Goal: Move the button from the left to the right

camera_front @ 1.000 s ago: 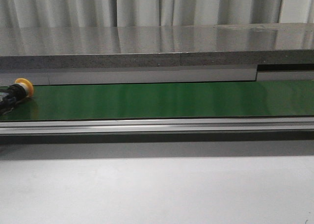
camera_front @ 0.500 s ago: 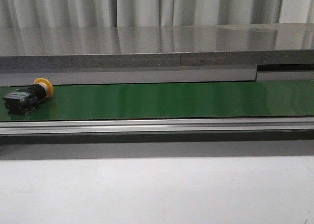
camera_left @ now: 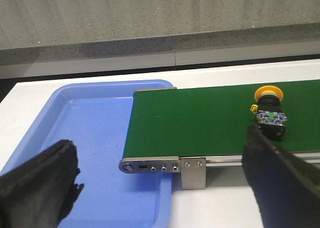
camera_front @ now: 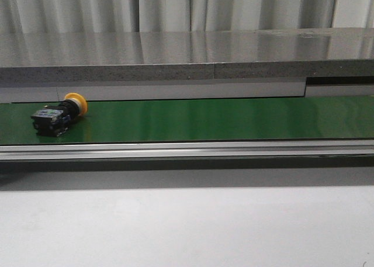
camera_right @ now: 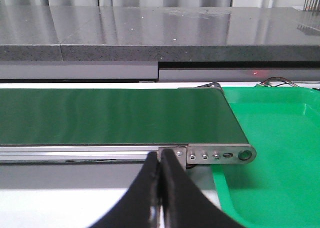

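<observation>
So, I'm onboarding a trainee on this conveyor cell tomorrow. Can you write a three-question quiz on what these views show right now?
1. True or false: the button lies on its side on the green belt.
2. Which tray sits at the belt's left end: A blue, B green, C red?
3. Fill in: the right gripper's fingers are ____.

Key: 1 true. 2 A, the blue tray; the green tray is at the right end. 3 shut, empty.
</observation>
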